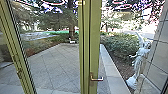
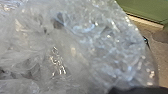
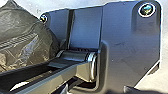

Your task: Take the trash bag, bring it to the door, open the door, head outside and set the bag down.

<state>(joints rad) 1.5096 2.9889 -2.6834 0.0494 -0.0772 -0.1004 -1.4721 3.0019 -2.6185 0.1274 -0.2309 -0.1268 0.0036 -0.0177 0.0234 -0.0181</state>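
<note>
Trash bag, crumpled, see-through, close to left wrist camera. Dark plastic beside robot's plate. Cannot tell how open either hand is or what it holds. Green-framed door ahead, handle low.

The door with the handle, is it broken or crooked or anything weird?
Nothing stands out. The lever handle sits about level on the door's green frame, and I see no cracks. The left post slants, but that's probably just the wide-angle camera.
</note>
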